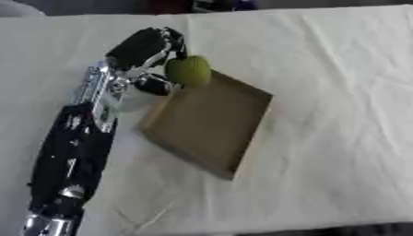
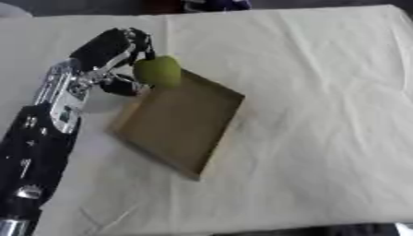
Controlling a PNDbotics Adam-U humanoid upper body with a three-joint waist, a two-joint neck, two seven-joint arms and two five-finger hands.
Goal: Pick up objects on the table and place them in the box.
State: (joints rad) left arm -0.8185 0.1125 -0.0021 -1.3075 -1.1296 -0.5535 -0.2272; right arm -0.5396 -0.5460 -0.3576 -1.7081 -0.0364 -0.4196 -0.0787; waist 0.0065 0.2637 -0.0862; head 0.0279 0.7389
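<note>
A round green fruit [image 1: 190, 71] is held just over the far corner of a shallow brown box [image 1: 211, 124] that lies askew on the white cloth. My left hand [image 1: 148, 48] comes in from the lower left, its black fingers and thumb curled round the fruit's left side. Nothing shows inside the box. My right hand shows in neither view.
The table is covered by a creased white cloth [image 1: 339, 101] with wide bare room to the right of the box. Dark objects [image 1: 222, 4] sit beyond the far edge. My left forearm [image 1: 77, 152] crosses the cloth left of the box.
</note>
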